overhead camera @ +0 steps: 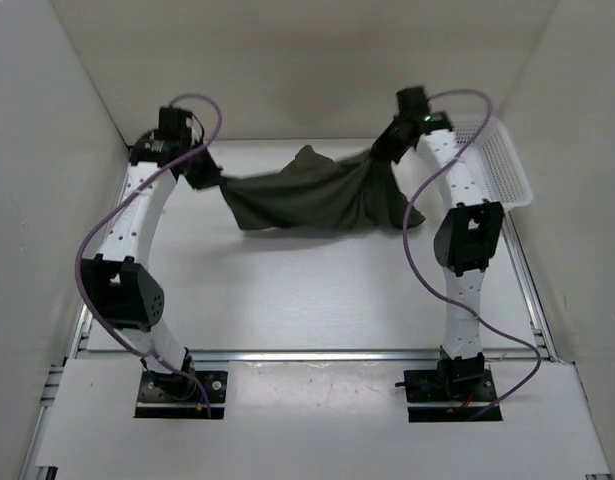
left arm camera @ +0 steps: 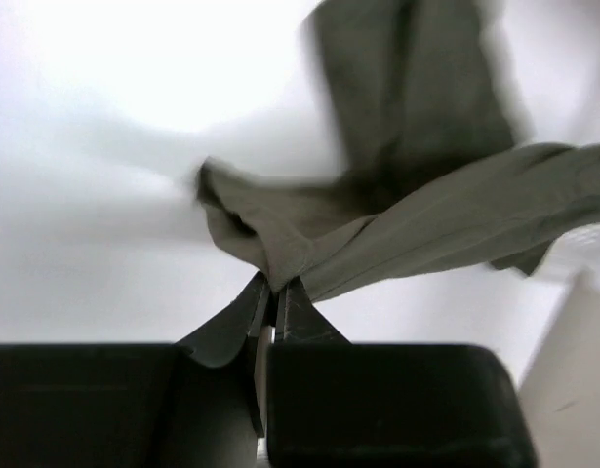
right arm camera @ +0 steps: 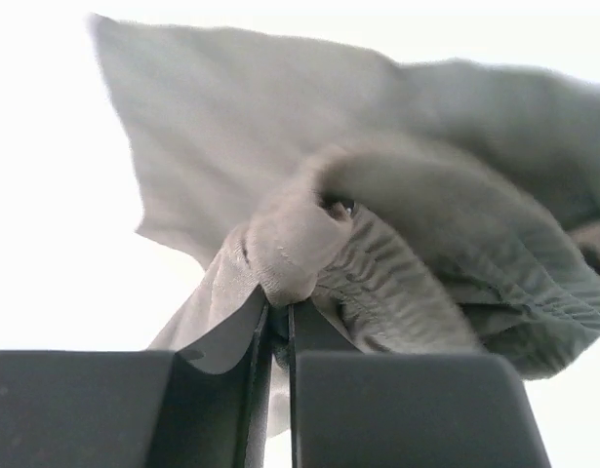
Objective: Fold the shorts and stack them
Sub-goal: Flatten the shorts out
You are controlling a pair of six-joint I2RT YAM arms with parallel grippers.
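The left end effector (left arm camera: 273, 289) is closed, its two dark fingers pressed together on a corner of the shorts (left arm camera: 426, 224). In the left wrist view the olive fabric fans out from that pinch, up and to the right, in a taut fold with a looser flap behind it. In the overhead view this left end effector (overhead camera: 209, 178) sits near the far left corner of the tabletop (overhead camera: 307, 300).

The right end effector (right arm camera: 278, 307) is also closed on the cloth. Its fingers meet over a bunched roll of fabric, and the ribbed, gathered waistband (right arm camera: 397, 292) curls away just to the right of the fingertips. From above, the right end effector (overhead camera: 383, 152) is toward the far right corner, with the fabric gathered into a thick knot at the grip.

Between the two grips the shorts (overhead camera: 307, 197) span the far part of the tabletop. Their upper edge dips in the middle, and one peak of cloth rises toward the far edge. The lower edge sags toward the surface and casts a shadow; I cannot tell whether it touches.

A white mesh basket (overhead camera: 505, 165) stands at the far right corner, just beyond the right arm and apart from the shorts.
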